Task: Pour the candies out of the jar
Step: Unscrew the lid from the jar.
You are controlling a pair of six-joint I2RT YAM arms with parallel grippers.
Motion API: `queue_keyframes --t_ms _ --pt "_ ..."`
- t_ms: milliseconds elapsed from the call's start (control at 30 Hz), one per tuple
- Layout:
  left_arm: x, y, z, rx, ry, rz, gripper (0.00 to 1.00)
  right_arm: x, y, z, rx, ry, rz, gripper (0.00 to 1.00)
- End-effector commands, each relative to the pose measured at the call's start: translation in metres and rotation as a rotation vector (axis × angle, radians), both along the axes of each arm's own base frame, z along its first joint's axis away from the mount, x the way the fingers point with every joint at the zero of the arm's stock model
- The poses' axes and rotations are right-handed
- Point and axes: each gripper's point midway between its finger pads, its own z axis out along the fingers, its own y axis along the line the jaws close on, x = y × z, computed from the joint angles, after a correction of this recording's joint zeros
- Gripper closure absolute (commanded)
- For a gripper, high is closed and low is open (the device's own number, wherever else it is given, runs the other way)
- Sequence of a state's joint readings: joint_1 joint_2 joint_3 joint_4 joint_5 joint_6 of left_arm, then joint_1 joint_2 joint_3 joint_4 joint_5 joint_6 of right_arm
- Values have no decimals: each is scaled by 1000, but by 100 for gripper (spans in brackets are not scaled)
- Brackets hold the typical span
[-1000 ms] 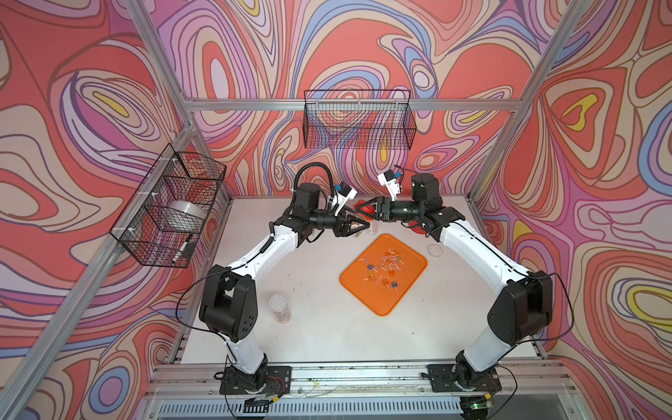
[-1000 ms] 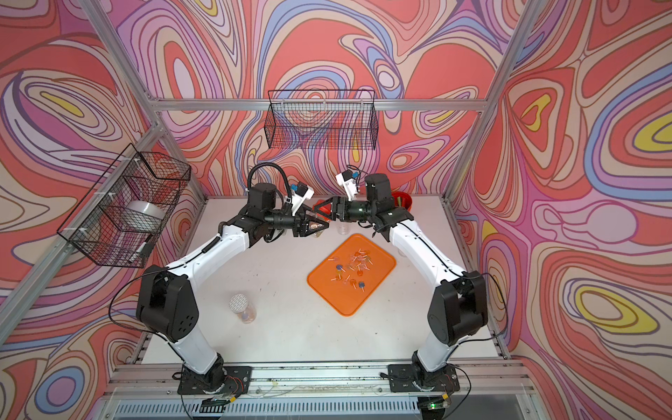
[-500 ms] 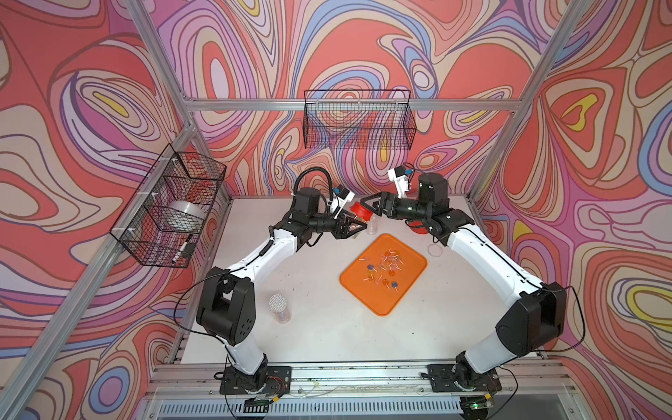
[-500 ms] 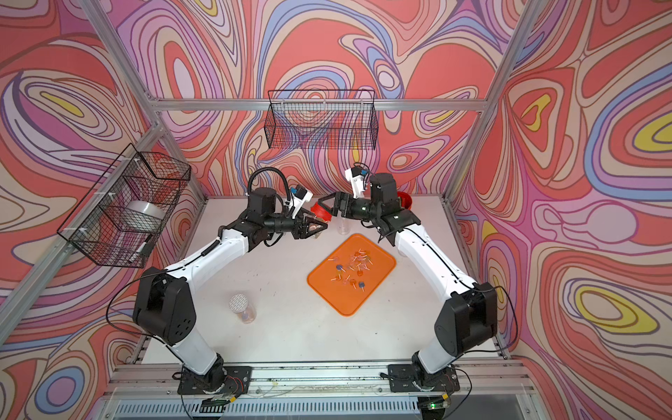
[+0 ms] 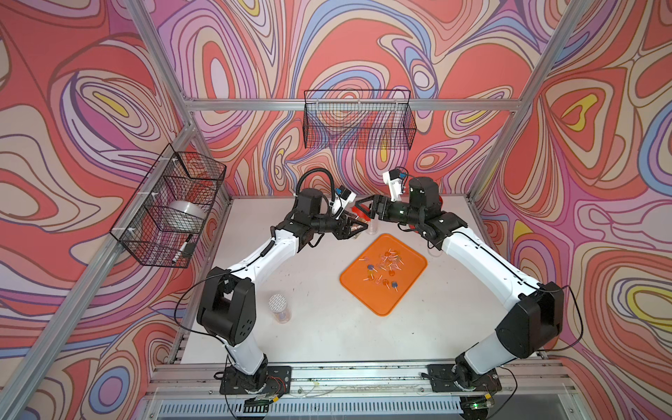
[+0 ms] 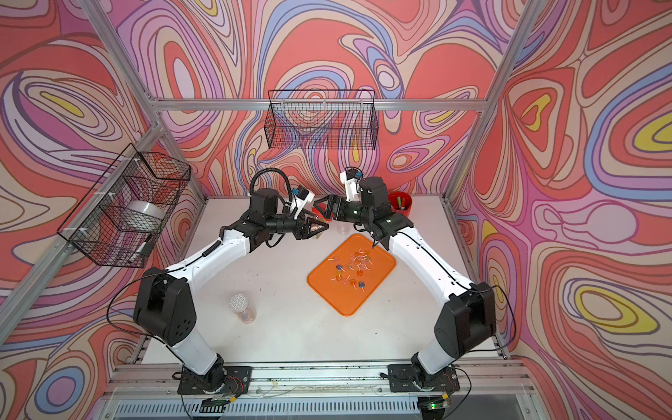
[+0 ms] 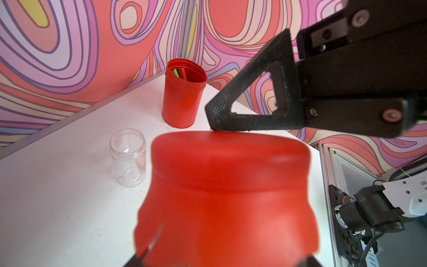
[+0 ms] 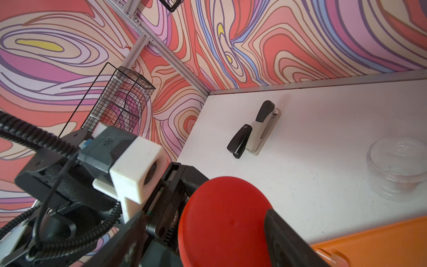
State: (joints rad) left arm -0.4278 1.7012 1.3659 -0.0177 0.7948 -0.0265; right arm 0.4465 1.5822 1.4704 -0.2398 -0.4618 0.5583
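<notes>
Logged right gripper (image 5: 360, 208) nudged leftward on red lid (image 7: 231, 185) at upper centre, bite unclear; left gripper (image 5: 348, 231) clamped on light, slick jar (image 5: 359, 228), so grasp mid-wall.

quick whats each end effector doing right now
left end effector: closed on the jar
right end effector: straddling the red lid, grip cannot be told

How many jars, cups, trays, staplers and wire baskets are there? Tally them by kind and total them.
Jars: 3: empty jar, white-lidded jar, red-lidded jar
Red cup: 1
Orange tray: 1
Stapler: 1
Wire baskets: 2: side basket, back basket
Total: 8
</notes>
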Motion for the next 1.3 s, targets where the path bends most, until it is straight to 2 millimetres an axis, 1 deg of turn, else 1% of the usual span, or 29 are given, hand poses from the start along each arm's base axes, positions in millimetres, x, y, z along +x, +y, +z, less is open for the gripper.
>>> queue_keyframes --t_ms 0,200,367,533,600,667,700,733,800,867,933,1000,1067,1100,1233,1267 --pt "-7 -2 25 -29 -81 -17 100 3 3 -18 -54 30 -22 18" --pt "-7 -2 27 -31 -87 -15 100 8 1 -29 -91 47 -53 17" --pt "-7 -2 28 -32 -89 -13 100 9 6 -35 -96 59 -44 19" --pt "-7 -2 27 -30 -89 -13 100 7 9 -30 -71 44 -30 34" --pt "-7 -2 27 -31 -87 -15 100 4 11 -26 -57 26 -5 42" --pt "-9 -4 27 -38 -84 -30 100 -3 19 -19 -34 -7 66 49" --pt "-11 -5 29 -44 -85 -44 100 -10 25 -13 -21 -39 128 52" --pt "-15 -6 30 -52 -85 -67 100 -18 30 -7 -10 -78 192 54" --pt "-25 -9 37 -78 -90 -123 100 -41 39 4 9 -170 345 57" --pt "-36 -10 44 -105 -92 -177 100 -65 43 15 40 -249 473 58" --pt "-48 -11 51 -132 -102 -224 100 -84 43 24 67 -295 563 59" --pt "-56 -9 57 -154 -125 -246 100 -94 41 26 64 -303 609 61" --pt "-60 -7 58 -158 -147 -244 100 -99 38 25 43 -303 622 63" --pt "-60 -6 58 -155 -151 -236 100 -98 37 23 32 -297 613 63" --pt "-55 -4 57 -130 -152 -206 100 -87 36 17 23 -264 559 64" --pt "-54 -4 56 -125 -153 -199 100 -81 36 16 19 -248 526 62"
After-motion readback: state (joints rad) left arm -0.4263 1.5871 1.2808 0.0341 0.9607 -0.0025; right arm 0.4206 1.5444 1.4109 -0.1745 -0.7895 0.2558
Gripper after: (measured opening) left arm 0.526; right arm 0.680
